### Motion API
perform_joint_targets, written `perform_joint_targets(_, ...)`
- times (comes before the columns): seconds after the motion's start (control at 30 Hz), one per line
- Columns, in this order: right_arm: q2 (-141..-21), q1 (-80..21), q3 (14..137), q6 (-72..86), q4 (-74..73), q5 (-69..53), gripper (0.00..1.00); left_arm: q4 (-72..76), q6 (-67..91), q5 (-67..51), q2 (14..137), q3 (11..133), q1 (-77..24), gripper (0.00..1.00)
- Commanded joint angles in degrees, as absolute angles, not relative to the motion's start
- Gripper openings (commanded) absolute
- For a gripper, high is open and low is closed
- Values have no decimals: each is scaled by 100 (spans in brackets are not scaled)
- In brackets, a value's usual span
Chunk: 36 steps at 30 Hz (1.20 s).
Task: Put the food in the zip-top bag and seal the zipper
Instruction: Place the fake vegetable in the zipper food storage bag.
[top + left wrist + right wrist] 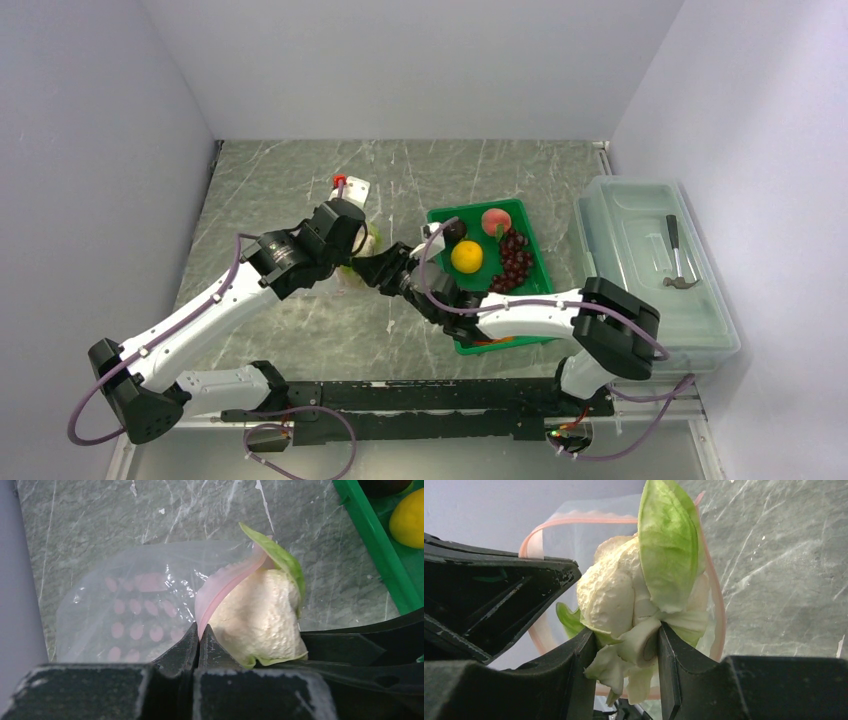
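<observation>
- While my left gripper (pixel 198 631) pinches its zipper (pixel 220 586), the zip-top bag (pixel 135 605) looks empty.
- Lemon (pixel 466 257) and grapes (pixel 514 262) wait in the green tray (pixel 478 208).
- My right gripper (pixel 626 637) squeezes the cauliflower (pixel 624 590) at the bag's mouth, not in yet.

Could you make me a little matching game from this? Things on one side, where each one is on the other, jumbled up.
1 cauliflower
2 lemon
3 hammer
4 zipper

A at the clear box
B pinched by the left gripper
C in the green tray
D held by the right gripper

Pairs: 1-D, 2-C, 3-A, 4-B.
</observation>
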State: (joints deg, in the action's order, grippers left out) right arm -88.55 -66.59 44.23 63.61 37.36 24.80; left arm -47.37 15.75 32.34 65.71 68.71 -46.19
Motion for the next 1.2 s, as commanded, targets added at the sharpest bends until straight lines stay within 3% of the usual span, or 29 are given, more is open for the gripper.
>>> perform_joint_targets(0.0, -8994, -6687, 4989, 5978, 3443, 2182, 0, -4524, 1582, 3202, 6487, 6890, -4600, 0)
perform_joint_targets(0.57, -9180, -6518, 6075, 4605, 2069, 1448, 1, -4369, 1473, 3029, 6323, 6822, -4601, 0)
perform_joint_targets(0.9, -8850, -6478, 6194, 4190, 1603, 1381, 22, -4351, 1433, 2999, 6319, 6811, -4595, 0)
perform_joint_targets(1.17, -8793, -6540, 6151, 3717, 1609, 961, 23, -4399, 1468, 3082, 6375, 6829, -4601, 0)
